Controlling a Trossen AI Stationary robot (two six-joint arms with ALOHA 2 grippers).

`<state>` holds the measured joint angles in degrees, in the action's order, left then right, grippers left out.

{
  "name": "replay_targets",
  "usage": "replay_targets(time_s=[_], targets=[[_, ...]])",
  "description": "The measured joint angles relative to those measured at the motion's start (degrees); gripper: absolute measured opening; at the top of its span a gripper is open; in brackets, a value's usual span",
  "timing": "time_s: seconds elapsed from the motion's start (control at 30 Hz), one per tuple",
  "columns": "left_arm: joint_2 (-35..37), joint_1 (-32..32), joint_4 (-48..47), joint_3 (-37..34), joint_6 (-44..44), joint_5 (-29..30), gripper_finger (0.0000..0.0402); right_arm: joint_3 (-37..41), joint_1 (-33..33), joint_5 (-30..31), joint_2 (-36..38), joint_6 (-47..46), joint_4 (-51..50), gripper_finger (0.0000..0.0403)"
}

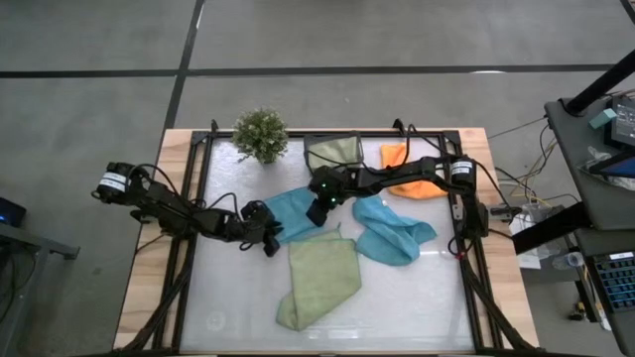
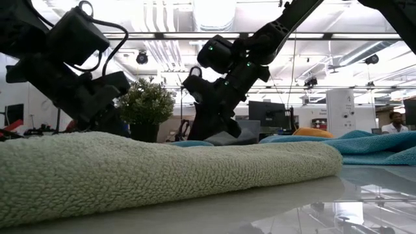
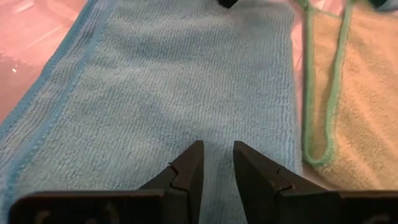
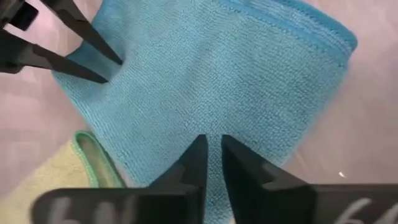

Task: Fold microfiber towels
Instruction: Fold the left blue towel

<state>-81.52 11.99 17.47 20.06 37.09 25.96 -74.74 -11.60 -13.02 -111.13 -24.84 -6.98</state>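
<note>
Both arms black w/ jointed links and loose black cables. Left arm (image 1: 169, 206), centre-left of frame, has white label on base motor. Right arm (image 1: 397, 178), upper right, shows green LEDs. Fingers (image 3: 186, 171) dark, tapered, angular.

Bright ceiling lights (image 2: 214, 23) backlight the arms; near towel (image 2: 130, 169) blurred

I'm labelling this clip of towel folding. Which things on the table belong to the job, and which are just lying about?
Part of the job:
- teal towel under both grippers, left gripper, right gripper
- second teal towel
- green towel
- second green towel
- orange towel

Just lying about:
- potted plant
</note>
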Motion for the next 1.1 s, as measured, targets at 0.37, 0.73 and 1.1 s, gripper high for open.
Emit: replay_targets(time_s=[0.37, 0.73, 1.1], targets=[[2.7, 0.0, -0.6, 1.4, -0.1, -4.5, 0.0073, -0.7, 0.3, -0.2, 3.7, 3.8, -2.0, 0.0009], [5.9, 0.0, -9.0, -0.6, 1.6, -2.9, 0.0073, -1.0, 0.1, 1.0, 4.1, -0.7, -11.8, 0.003], [2.2, 0.1, -8.1, -0.7, 2.7, -1.4, 0.0073, 1.9, -1.0, 2.7, 4.1, -4.8, -6.4, 0.0159]])
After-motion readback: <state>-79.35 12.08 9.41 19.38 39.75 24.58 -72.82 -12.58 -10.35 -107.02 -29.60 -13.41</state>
